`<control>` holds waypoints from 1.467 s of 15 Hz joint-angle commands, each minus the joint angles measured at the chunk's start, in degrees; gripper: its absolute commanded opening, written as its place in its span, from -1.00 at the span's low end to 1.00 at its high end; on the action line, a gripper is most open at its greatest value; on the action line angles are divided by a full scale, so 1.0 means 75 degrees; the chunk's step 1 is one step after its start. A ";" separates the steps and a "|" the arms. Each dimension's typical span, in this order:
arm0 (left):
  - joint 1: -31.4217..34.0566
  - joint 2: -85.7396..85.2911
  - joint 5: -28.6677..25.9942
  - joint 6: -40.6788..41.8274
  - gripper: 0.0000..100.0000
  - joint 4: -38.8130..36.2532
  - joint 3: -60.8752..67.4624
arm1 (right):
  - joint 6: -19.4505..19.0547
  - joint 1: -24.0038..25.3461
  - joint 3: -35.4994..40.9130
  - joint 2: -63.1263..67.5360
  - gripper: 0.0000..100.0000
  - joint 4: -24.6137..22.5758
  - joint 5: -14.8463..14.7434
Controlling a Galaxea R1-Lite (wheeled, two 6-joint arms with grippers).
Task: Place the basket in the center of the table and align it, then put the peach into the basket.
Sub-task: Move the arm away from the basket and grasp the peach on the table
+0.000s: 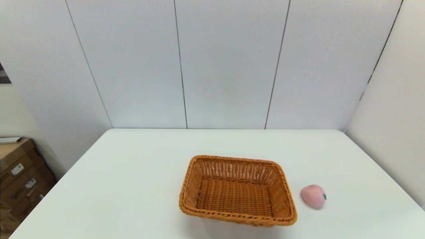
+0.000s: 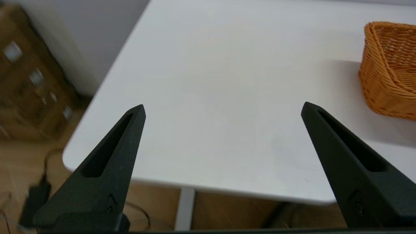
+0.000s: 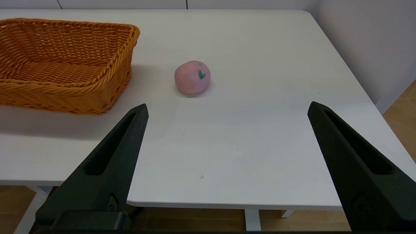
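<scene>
One basket (image 1: 237,191), rectangular woven orange wicker with sloped sides and a braided rim, sits empty near the front middle of the smooth white table (image 1: 132,172), slightly skewed. One round pale-pink peach (image 1: 313,196) lies just right of it, apart. Left gripper (image 2: 222,109) and right gripper (image 3: 227,109) both gape wide near the front edge, holding nothing.

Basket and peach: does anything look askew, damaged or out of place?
The basket sits slightly rotated against the table edges, empty and intact. The peach lies on its side beside it. Nothing spilled.
</scene>
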 commanded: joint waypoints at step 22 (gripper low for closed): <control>-0.0080 -0.1533 -0.0501 0.0508 1.00 -0.0920 0.1104 | 0.0808 0.1234 -0.4595 1.3803 1.00 -0.2341 -0.0105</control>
